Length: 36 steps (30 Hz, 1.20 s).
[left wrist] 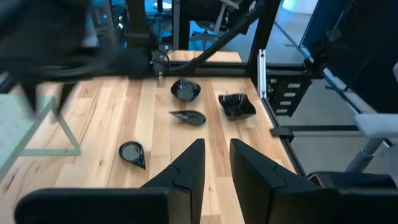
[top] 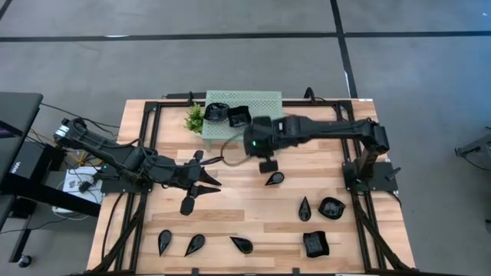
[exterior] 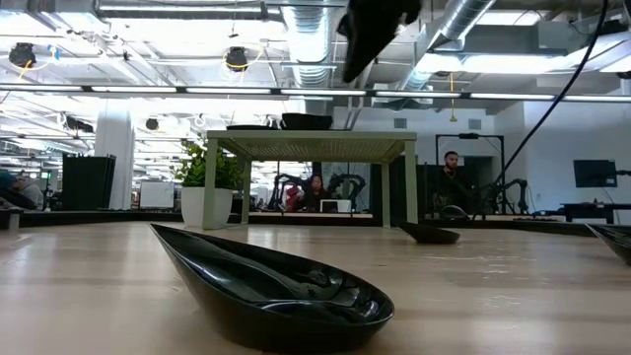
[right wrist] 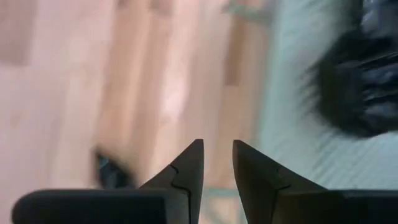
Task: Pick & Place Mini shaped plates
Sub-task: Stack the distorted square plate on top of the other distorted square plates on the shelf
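Two glossy black mini shaped plates (top: 217,113) (top: 238,117) rest on top of the mint-green perforated stand (top: 257,100) at the table's far middle. Several more plates lie bottom-down on the wood: a teardrop (top: 274,179) near the centre, others at the right (top: 331,208) (top: 314,244) and along the near edge (top: 242,244) (top: 195,244). My right gripper (top: 268,165) hangs open above the table just near of the stand, pointing steeply down, with nothing between its fingers (right wrist: 217,163). My left gripper (top: 211,182) hovers open at the left-centre, pointing toward the table's right, also with nothing in it (left wrist: 217,163).
A small green plant (top: 196,119) stands at the stand's left end. Black frame rails (top: 153,130) run along the table's sides. In the low view a teardrop plate (exterior: 276,286) lies close to the near edge. People sit in the room beyond the table (exterior: 451,173).
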### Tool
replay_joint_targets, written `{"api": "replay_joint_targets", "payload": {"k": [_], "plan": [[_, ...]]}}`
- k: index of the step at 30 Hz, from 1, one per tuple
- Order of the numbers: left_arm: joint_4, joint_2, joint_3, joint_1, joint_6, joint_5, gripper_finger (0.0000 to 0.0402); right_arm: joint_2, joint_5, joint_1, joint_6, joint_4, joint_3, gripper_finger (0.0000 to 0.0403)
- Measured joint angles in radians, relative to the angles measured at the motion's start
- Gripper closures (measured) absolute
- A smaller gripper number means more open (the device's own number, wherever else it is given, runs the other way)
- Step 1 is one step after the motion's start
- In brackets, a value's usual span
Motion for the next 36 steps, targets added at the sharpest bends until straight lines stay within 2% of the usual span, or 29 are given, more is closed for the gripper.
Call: {"api": "replay_joint_targets", "payload": {"k": [6, 11, 16, 20, 25, 28, 33, 36], "plan": [[0.001, 0.0, -0.052, 0.0, -0.015, 0.0, 0.0325, -0.003, 0.0, 0.129, 0.232, -0.21, 0.0, 0.0323], [0.004, -0.002, -0.108, 0.0, -0.051, 0.0, 0.0325, -0.003, -0.006, 0.241, 0.412, -0.277, 0.0, 0.0324], [0.015, -0.002, -0.165, 0.0, -0.054, 0.0, 0.0325, -0.003, -0.077, 0.383, 0.527, -0.272, 0.0, 0.0324], [0.054, -0.003, -0.219, -0.002, -0.091, -0.001, 0.0325, -0.003, -0.08, 0.516, 0.697, -0.272, -0.002, 0.0324], [0.351, 0.011, -0.348, -0.032, -0.095, 0.0, 0.0325, -0.003, -0.031, 0.695, 0.952, -0.264, -0.028, 0.0324], [0.462, 0.027, -0.389, -0.049, -0.101, 0.018, 0.0325, -0.003, 0.0, 0.784, 1.036, -0.257, -0.084, 0.0324], [0.471, 0.065, -0.393, -0.058, -0.105, 0.071, 0.0325, -0.003, -0.012, 0.846, 1.081, -0.161, -0.224, 0.0324], [0.468, 0.112, -0.393, -0.069, -0.104, 0.076, 0.0325, -0.003, -0.092, 0.844, 1.11, -0.059, -0.288, 0.0324]]}}
